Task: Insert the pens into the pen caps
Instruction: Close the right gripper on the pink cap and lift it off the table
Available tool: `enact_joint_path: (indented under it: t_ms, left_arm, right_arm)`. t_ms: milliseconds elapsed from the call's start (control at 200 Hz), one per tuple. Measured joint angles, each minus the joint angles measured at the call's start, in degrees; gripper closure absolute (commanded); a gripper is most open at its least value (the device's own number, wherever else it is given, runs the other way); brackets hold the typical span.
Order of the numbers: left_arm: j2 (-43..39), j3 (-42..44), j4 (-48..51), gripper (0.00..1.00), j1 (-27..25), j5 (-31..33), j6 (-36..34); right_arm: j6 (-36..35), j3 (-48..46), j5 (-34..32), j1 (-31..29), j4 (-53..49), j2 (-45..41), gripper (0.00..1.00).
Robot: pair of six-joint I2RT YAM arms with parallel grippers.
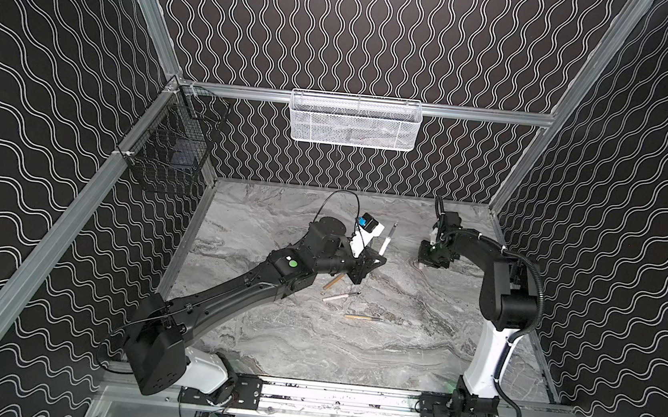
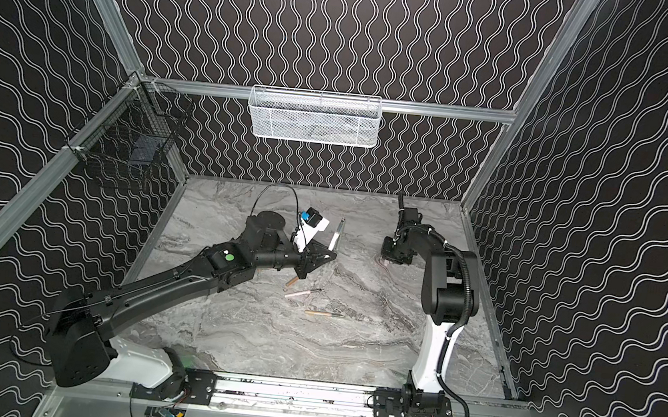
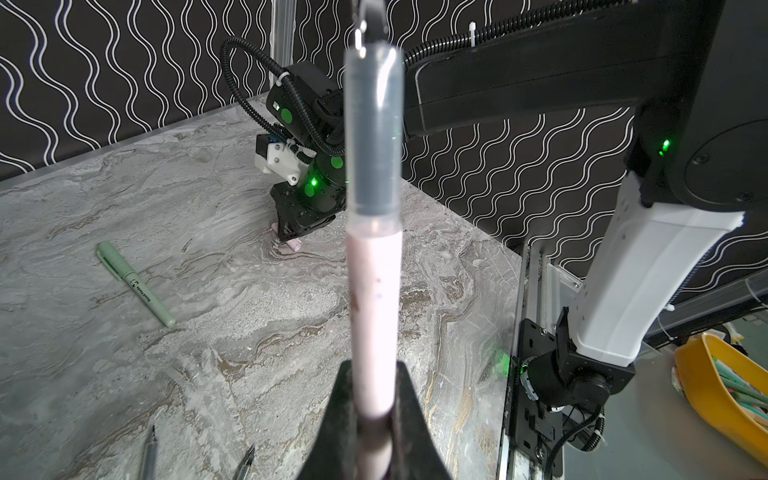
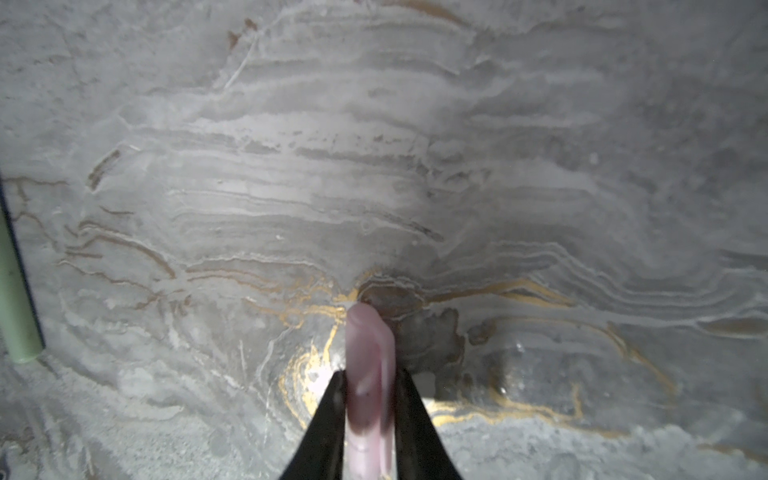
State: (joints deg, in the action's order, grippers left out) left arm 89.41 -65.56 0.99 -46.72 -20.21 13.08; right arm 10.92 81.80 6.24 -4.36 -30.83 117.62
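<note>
Small print on green pen, too small to read. Loose on bench beside left gripper, three counted: upper tan pen, pale pen, lower tan pen. Clamped in left gripper, clear of bench: pink pen. Between right gripper's open fingers, against bench: pink cap.
</note>
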Motion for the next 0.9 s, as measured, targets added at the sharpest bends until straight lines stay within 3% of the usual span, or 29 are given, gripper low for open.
enact_joint_path:
  t_ms: [901]
  left_arm:
    - [-0.1,0.0,0.0,1.0,-0.2,0.0,0.0]
  right_arm:
    - [0.0,0.4,0.5,-0.5,-0.3,-0.8,0.75]
